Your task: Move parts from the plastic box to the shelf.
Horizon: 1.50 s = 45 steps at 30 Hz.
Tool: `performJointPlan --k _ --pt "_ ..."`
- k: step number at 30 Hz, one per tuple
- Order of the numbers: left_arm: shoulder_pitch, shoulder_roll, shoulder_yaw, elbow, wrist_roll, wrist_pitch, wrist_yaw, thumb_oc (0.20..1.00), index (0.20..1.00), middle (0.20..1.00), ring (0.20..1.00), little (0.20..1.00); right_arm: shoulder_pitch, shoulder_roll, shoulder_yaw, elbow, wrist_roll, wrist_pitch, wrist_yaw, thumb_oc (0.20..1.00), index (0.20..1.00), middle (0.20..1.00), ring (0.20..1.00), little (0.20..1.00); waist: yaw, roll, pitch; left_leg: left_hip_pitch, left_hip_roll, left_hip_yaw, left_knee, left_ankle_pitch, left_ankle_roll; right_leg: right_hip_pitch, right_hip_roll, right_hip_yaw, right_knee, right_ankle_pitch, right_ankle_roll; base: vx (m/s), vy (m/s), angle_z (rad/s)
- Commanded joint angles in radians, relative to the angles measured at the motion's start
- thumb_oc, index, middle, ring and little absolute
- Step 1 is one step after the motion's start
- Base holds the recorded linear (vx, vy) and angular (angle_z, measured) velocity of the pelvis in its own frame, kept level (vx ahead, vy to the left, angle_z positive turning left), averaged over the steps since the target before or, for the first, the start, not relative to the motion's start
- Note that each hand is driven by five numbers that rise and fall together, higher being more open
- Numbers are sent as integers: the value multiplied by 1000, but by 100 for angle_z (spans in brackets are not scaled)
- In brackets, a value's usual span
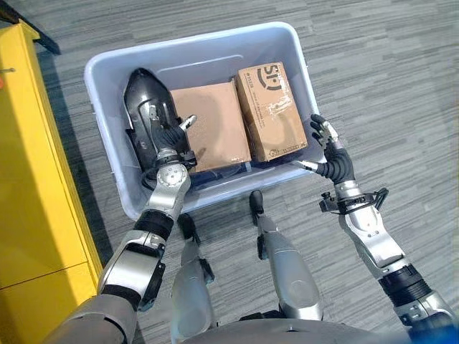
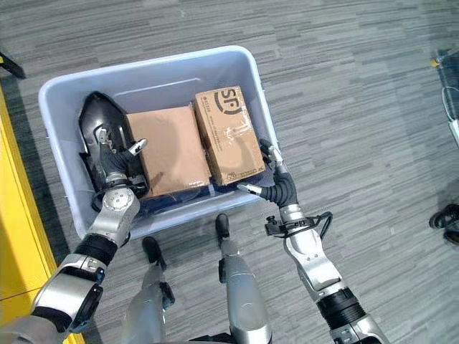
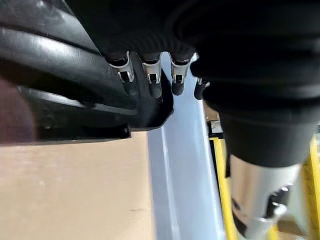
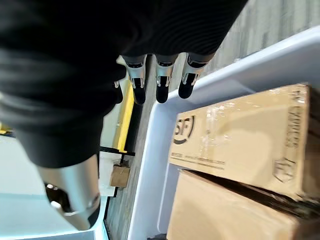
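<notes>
Parts lay in the plastic box [image 1: 107, 79] on the floor: black moulded part [image 1: 147, 97] at its left end, two cardboard boxes [image 1: 272, 107] beside it. Left hand [image 1: 166, 136] rested on the black part, fingers spread over it; right hand [image 1: 328, 147] hovered open at the near rim. Judged stiff, smooth and awkwardly curved, best gripped along an edge.

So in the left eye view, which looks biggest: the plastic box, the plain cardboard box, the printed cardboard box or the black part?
Largest to smallest:
1. plastic box
2. plain cardboard box
3. printed cardboard box and black part: too alike to rank, and a robot hand covers some of the part.
</notes>
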Motion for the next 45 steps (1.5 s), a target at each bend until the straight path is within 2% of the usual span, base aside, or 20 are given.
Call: performJointPlan --k 1,2,10,19,22,26,29,30,31,32,37,41,43,45 --pt "-71 64 15 57 -8 -1 7 1000 1000 1000 1000 1000 13 0 -21 -53 29 -77 21 1000 1000 1000 1000 1000 4 -40 -18 127 68 14 21 -64 -78 -8 -62 0 86 4 91 4 21 -14" --pt "-97 69 -15 78 65 28 20 1000 1000 1000 1000 1000 20 -10 -21 -55 30 -78 27 1000 1000 1000 1000 1000 -2 -42 -14 128 66 16 22 -67 -78 -7 -63 2 83 5 92 0 30 -7" --pt "-157 21 -113 165 145 85 -48 1000 1000 1000 1000 1000 32 -24 -2 -68 44 -63 72 1000 1000 1000 1000 1000 -28 -52 -14 139 62 32 23 -82 -75 -16 -58 26 75 15 96 -4 17 -2" --pt "-23 -98 -215 122 271 119 -109 1000 1000 1000 1000 1000 45 -19 -19 -70 51 -52 82 1000 1000 1000 1000 1000 -17 -35 -19 172 59 39 15 -78 -74 5 -55 34 60 20 96 5 7 -11" --pt "9 -110 -240 107 303 124 -133 1000 1000 1000 1000 1000 40 -19 -16 -68 50 -46 86 1000 1000 1000 1000 1000 -11 -24 -24 177 55 37 11 -76 -73 13 -57 33 54 21 96 2 1 -1" --pt "64 -114 -240 4 273 99 -125 1000 1000 1000 1000 1000 37 -15 -19 -65 38 -38 77 1000 1000 1000 1000 1000 3 -6 -27 183 50 33 6 -76 -71 23 -63 30 48 21 96 0 0 0" --pt "95 -84 -229 -161 232 49 -110 1000 1000 1000 1000 1000 23 -10 -31 -50 20 -36 54 1000 1000 1000 1000 1000 21 12 -28 184 45 28 5 -79 -69 31 -69 23 43 20 97 0 0 0" --pt "115 -60 -213 -274 208 16 -109 1000 1000 1000 1000 1000 17 -8 -41 -47 10 -38 40 1000 1000 1000 1000 1000 32 25 -29 186 42 24 5 -82 -68 36 -74 18 42 18 98 0 0 0" --pt "116 -60 -213 -276 208 17 -110 1000 1000 1000 1000 1000 18 -8 -40 -47 10 -38 40 1000 1000 1000 1000 1000 31 25 -29 186 42 24 5 -82 -68 37 -74 18 42 18 98 0 0 0" --pt "138 -42 -189 -379 182 -10 -115 1000 1000 1000 1000 1000 21 -8 -55 -56 4 -42 32 1000 1000 1000 1000 1000 41 34 -30 187 38 21 5 -84 -66 40 -77 14 41 16 98 0 0 0" --pt "175 -26 -112 -590 113 -67 -116 1000 1000 1000 1000 1000 42 -11 -82 -80 -1 -52 26 1000 1000 1000 1000 1000 57 48 -37 182 29 12 5 -86 -64 48 -87 6 32 17 100 -3 -3 1" --pt "202 5 -32 -765 156 -99 -91 1000 1000 1000 1000 1000 89 -22 -111 -111 2 -66 37 1000 1000 1000 1000 1000 68 60 -36 174 23 0 5 -88 -64 54 -96 -6 28 14 102 -6 -8 10" --pt "229 14 -6 -787 171 -101 -76 1000 1000 1000 1000 1000 104 -26 -124 -118 -1 -71 37 1000 1000 1000 1000 1000 73 63 -32 168 23 -5 5 -85 -63 56 -97 -10 26 14 102 -12 -11 16" --pt "256 29 7 -784 251 -82 -40 1000 1000 1000 1000 1000 113 -27 -136 -119 -6 -77 32 1000 1000 1000 1000 1000 74 62 -27 162 22 -7 6 -84 -63 55 -97 -13 23 16 102 0 0 0"
